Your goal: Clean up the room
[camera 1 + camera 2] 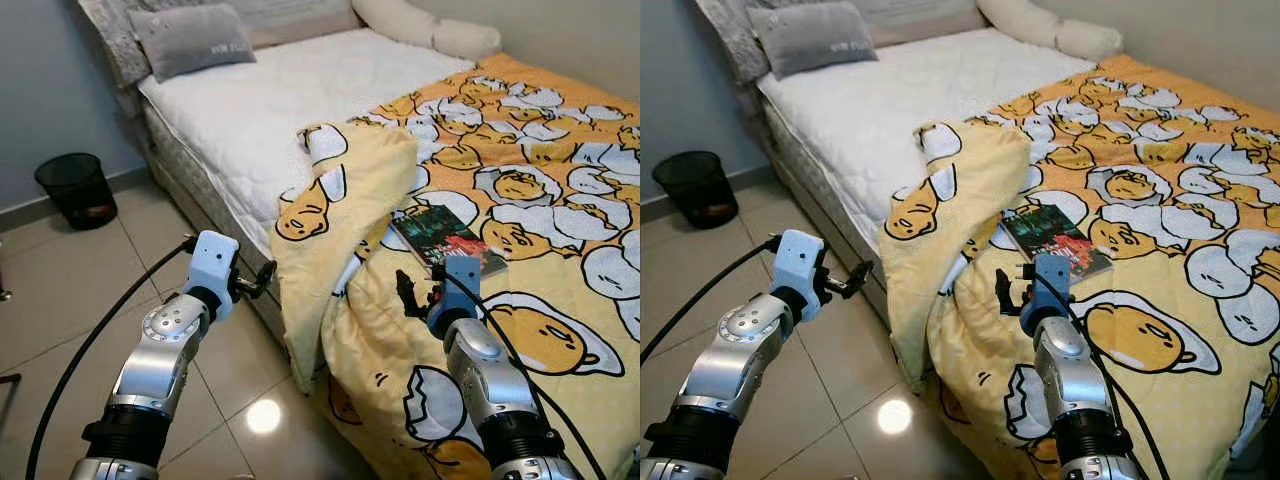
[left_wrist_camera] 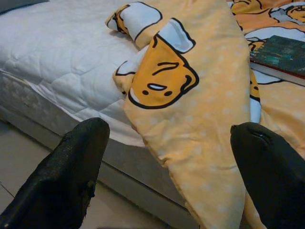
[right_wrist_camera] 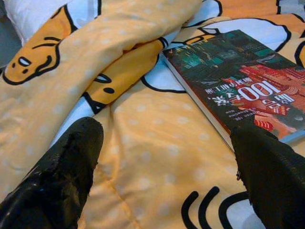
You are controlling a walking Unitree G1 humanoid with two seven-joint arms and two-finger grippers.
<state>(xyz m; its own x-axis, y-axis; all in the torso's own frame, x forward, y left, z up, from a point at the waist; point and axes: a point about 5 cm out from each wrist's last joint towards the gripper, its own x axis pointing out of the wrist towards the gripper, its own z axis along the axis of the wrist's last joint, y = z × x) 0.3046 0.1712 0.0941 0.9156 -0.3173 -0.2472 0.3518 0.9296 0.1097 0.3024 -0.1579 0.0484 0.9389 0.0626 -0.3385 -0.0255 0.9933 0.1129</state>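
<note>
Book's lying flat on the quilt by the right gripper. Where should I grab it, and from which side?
Probably the near corner of the book, coming low from the robot's side with the right gripper. It lies flat on the soft quilt, so one finger can press in under the edge. The fingers are already open.

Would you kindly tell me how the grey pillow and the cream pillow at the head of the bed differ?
The grey pillow is flat and rectangular, while the cream pillow is long and rounded like a bolster. The grey pillow lies at the bed's left corner, nearer the black bin; the cream pillow lies along the far right side by the wall. Both rest on the bare white mattress, clear of the yellow blanket.
</note>
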